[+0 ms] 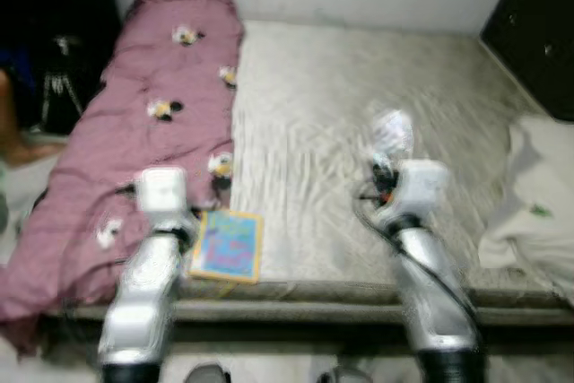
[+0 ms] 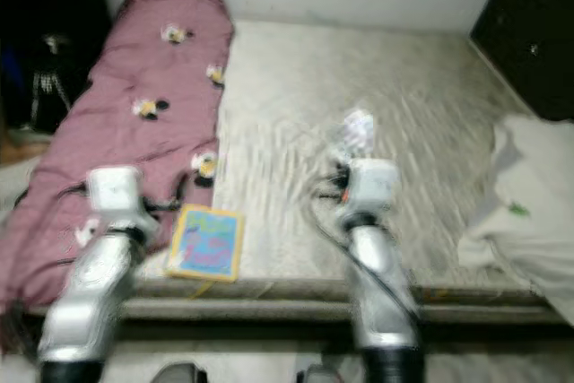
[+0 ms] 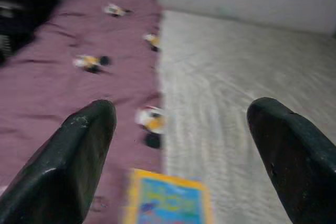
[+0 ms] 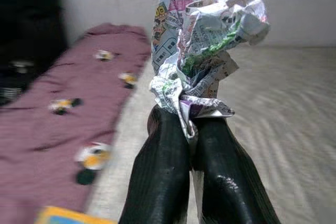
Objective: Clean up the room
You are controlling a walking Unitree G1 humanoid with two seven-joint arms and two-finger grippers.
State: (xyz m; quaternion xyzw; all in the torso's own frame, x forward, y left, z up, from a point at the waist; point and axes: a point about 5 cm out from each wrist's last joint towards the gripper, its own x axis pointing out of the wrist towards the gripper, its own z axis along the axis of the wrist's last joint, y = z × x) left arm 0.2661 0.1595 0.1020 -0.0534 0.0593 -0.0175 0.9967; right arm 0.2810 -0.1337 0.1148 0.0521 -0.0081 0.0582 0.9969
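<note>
Crumpled paper [image 4: 202, 51] between closed right jaws

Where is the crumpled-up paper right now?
The crumpled paper is pinched between the right gripper's fingers, held up over the grey mattress, to the right of the purple blanket and the colourful book.

Apparently a bedroom: low mattress [image 1: 359, 132], pink blanket [image 1: 134, 132], though blurred.
</note>
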